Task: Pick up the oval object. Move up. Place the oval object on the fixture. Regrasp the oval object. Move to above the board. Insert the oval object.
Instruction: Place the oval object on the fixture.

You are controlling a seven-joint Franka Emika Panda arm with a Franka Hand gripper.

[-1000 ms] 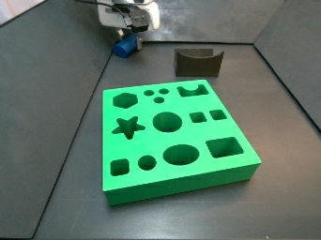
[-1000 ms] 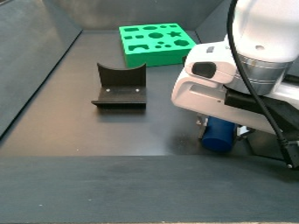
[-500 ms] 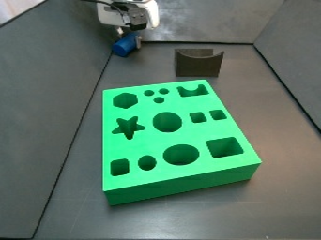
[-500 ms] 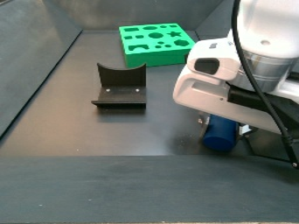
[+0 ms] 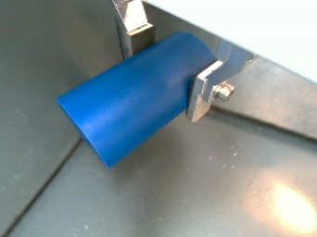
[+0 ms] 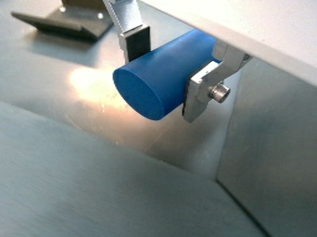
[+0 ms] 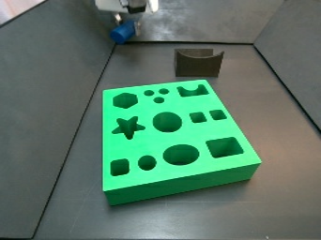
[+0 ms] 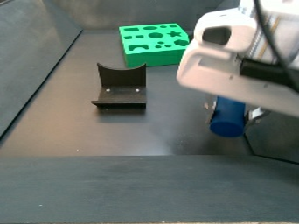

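One smooth blue oval peg [image 5: 136, 97] clamped between the tool's [image 6: 169, 65] silver fingers [image 5: 207, 85] | peg clear of the dark floor, in a side view [image 8: 229, 117] | dark notched fixture [image 7: 197, 62] and green holed board [image 7: 174, 131] well apart from it

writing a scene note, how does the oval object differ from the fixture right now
The oval object is smooth blue and held off the floor between the gripper fingers; the fixture is dark and stands on the floor. The oval object is solid and rounded; the fixture has a curved notch on top.
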